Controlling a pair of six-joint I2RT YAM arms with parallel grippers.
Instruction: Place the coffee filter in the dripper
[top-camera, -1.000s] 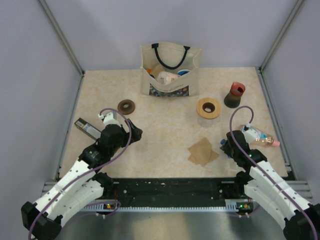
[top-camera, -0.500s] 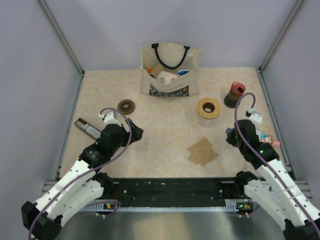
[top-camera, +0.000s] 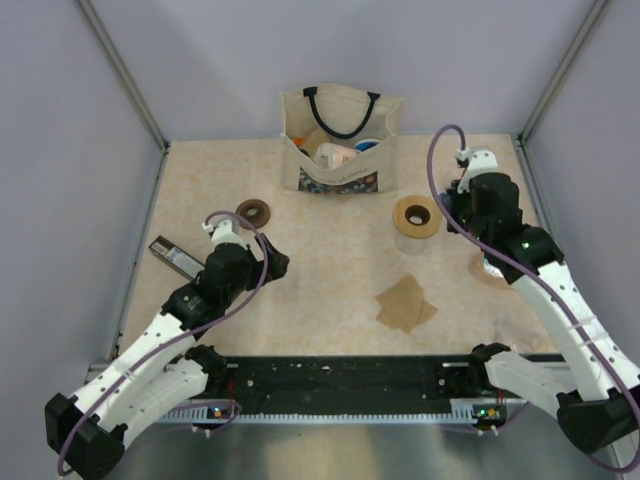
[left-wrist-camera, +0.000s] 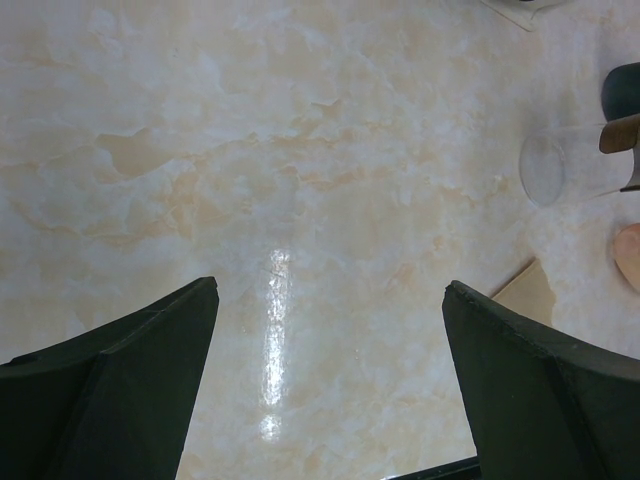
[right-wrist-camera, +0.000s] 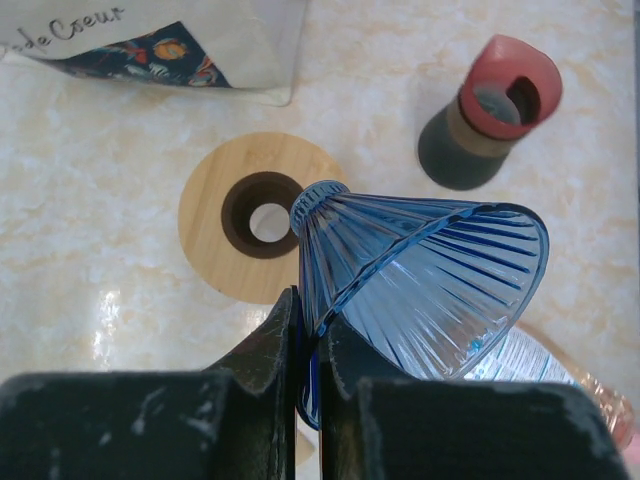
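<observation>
Jaws of right gripper pinch the ribbed wall of the blue dripper, carried tilted on its side by the tan ring base; jaws of left gripper spread wide, holding nothing.
Coffee filter: flat on the table at 6 o'clock of the ring, well apart, untouched. Step in hand, judged: seating the cone. Turn narrow end down, centre on the dark hole, lower before release; an edge pinch may let it swing. Grinder at 2 o'clock, tote bag at 11. Surface: glossy beige marbled top with glare. Room: pale lilac-grey walls, metal corner posts.
</observation>
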